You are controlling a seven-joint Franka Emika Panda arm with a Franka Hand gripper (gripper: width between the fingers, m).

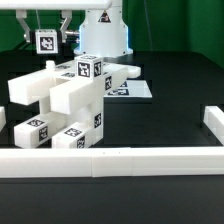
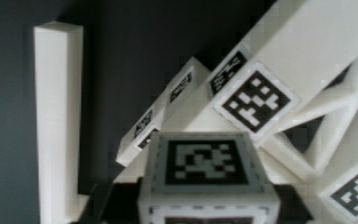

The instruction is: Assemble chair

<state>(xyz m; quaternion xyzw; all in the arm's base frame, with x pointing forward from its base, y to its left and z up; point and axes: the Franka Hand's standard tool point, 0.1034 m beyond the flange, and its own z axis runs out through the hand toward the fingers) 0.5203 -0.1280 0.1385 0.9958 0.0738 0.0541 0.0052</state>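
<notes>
Gripping tagged white part (image 2: 202, 180), jaws closed; chair (image 1: 70, 100) just beyond.

A: The gripper (image 1: 62, 40) sits at the back in the exterior view, behind the tagged block (image 1: 45, 41). Fingertips too small and dark to read; arm (image 1: 100, 25) cut off by the top edge.

B: Wrist view?

A: No fingers resolvable. Tagged block (image 2: 202, 170) up close is blurred and cropped at the bottom edge. The chair (image 2: 274, 95) parts run out of frame, tags soft.

B: Chair joints in the exterior view?

A: Front pieces of the chair (image 1: 70, 100) overlap the rear ones, so contact between them can't be told. The marker board (image 1: 135, 90) is partly hidden behind the stack.
</notes>
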